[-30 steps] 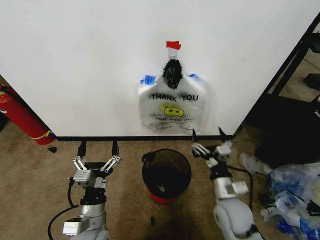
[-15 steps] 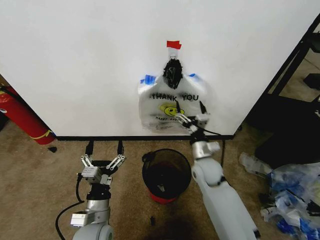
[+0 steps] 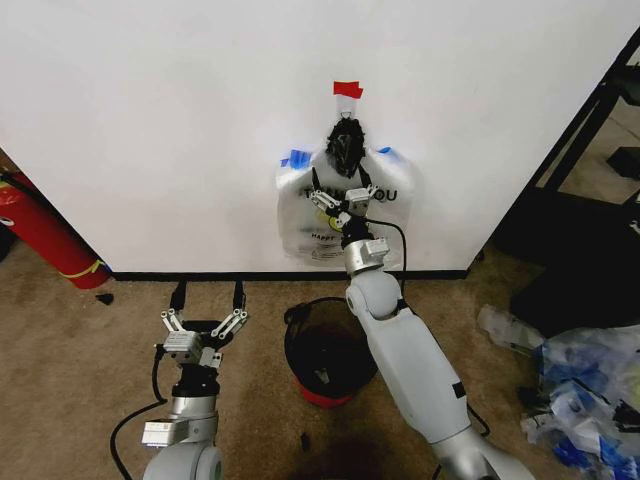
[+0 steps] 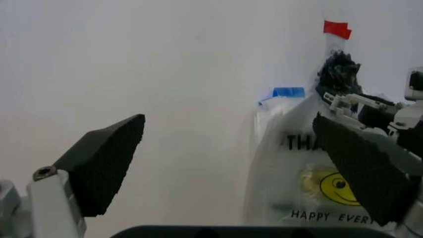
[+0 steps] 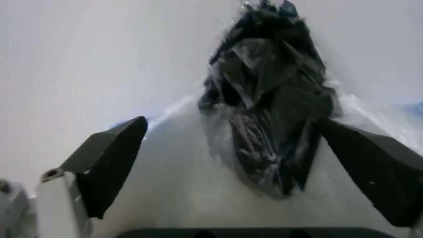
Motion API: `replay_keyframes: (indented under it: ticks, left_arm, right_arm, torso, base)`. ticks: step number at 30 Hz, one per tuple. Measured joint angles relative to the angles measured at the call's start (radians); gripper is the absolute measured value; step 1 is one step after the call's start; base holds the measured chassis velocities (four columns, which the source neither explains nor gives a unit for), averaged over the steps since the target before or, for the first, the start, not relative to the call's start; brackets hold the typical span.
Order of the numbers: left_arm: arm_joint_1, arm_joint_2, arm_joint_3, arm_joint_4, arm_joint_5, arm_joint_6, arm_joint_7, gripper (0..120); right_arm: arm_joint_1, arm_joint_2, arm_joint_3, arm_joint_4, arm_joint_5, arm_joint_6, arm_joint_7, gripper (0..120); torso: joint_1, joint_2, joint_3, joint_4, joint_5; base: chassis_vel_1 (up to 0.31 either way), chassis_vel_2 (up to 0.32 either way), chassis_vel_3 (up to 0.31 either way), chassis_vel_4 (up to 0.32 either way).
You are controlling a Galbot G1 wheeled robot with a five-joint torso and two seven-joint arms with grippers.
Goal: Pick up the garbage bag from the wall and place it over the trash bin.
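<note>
Right gripper [image 3: 338,197] open, raised against the printed bag on the wall [image 3: 150,120], just below the dark crumpled garbage bag [image 3: 345,145]. Left gripper [image 3: 205,322] open, idle, low left. Bin [image 3: 330,352] below. Risk: grabbing the printed bag instead.

Brown carpet [image 3: 70,340] meets a black baseboard [image 3: 200,275], with a red fire extinguisher [image 3: 35,232] leaning left and dark shelving [image 3: 590,140] right.
</note>
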Motion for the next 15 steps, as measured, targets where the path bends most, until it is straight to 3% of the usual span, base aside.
replay_keyframes:
  ticks: [4, 11, 15]
  left_arm:
    - [-0.003, -0.002, 0.001, 0.006, 0.0, -0.001, -0.001, 100]
    - [-0.006, -0.004, 0.002, 0.017, 0.001, -0.005, -0.001, 100]
    - [-0.004, -0.005, 0.004, 0.02, 0.003, -0.01, -0.001, 100]
  right_arm:
    - [-0.007, -0.003, 0.007, 0.013, -0.01, -0.036, 0.023, 86]
    - [-0.019, -0.01, 0.011, 0.026, -0.013, -0.049, 0.026, 82]
    - [-0.01, -0.007, 0.013, 0.016, -0.011, -0.049, 0.026, 66]
  torso:
    - [0.0, 0.0, 0.0, 0.0, 0.0]
    - [0.0, 0.0, 0.0, 0.0, 0.0001]
    - [0.0, 0.0, 0.0, 0.0, 0.0001]
  base:
    - [0.0, 0.0, 0.0, 0.0]
    - [0.0, 0.0, 0.0, 0.0]
    - [0.0, 0.0, 0.0, 0.0]
